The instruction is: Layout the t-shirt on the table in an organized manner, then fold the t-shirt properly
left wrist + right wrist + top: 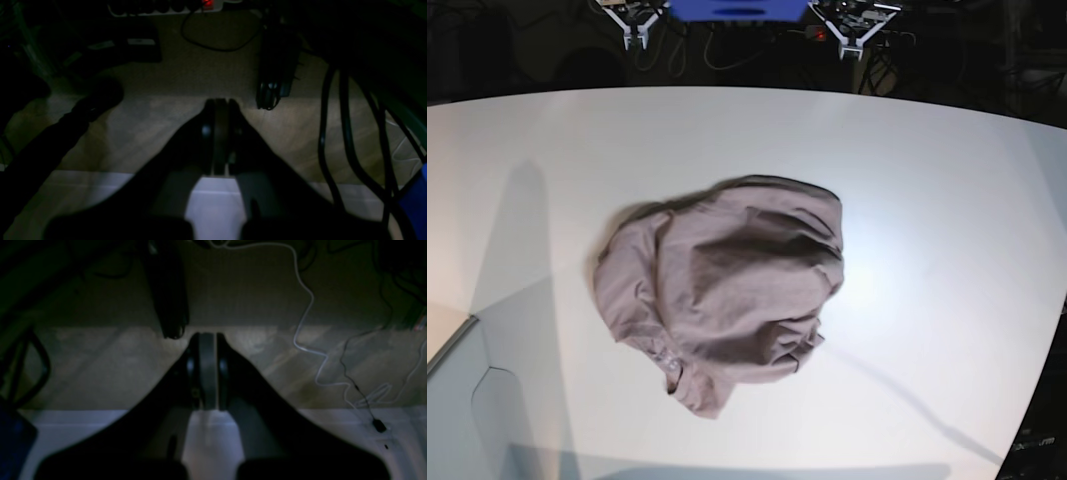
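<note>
Mauve t-shirt (722, 295) crumpled on white table (947, 200), both grippers' fingers (233, 110) closed, empty.

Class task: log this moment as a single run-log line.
mauve-brown t-shirt: crumpled, unfolded | glossy white table: holds shirt | left gripper: shut, empty | right gripper: shut, empty

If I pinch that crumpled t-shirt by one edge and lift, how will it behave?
The t-shirt will probably hang limp and unfurl unevenly: it lies bunched in soft overlapping folds. It looks thin, so likely light. On the glossy table it may slide rather than stay put when pushed.
</note>
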Tool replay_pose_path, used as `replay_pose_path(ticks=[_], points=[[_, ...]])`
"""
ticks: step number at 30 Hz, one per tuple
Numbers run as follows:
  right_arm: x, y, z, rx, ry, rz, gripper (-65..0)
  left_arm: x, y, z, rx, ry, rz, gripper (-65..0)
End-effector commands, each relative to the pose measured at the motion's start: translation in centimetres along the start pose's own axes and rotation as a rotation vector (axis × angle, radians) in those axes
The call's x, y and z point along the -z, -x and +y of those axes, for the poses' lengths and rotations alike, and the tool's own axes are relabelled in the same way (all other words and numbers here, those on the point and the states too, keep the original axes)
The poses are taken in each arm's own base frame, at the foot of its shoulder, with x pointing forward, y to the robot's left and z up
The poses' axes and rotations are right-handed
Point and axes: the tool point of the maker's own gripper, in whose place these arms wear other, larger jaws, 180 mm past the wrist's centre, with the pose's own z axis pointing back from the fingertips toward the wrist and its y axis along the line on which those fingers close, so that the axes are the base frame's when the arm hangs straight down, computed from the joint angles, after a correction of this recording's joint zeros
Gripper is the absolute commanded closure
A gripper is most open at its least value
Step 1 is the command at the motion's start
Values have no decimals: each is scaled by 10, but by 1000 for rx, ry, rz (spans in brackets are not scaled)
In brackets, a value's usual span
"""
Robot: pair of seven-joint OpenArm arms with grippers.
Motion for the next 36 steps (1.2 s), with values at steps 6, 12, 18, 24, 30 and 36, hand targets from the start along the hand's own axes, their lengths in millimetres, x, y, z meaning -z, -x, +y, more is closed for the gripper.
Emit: replay_pose_path(ticks=[6,12,18,24,30,36], points=[[0,2,2,5,-17,1,0,0,3,0,6,0,8,0],[0,2,0,5,-14,1,0,0,3,6,8,-10,9,0],[0,2,1,5,-16,3,0,0,4,6,8,-10,9,0],[0,9,0,2,-14,9,0,0,5,6,6,-10,9,0],[-2,27,-1,0,-13,29,0,-1,30,5,0,-5,38,0],[-15,43,-3,-5,-10,-49,0,-12,48,22,13,-25,-49,0]])
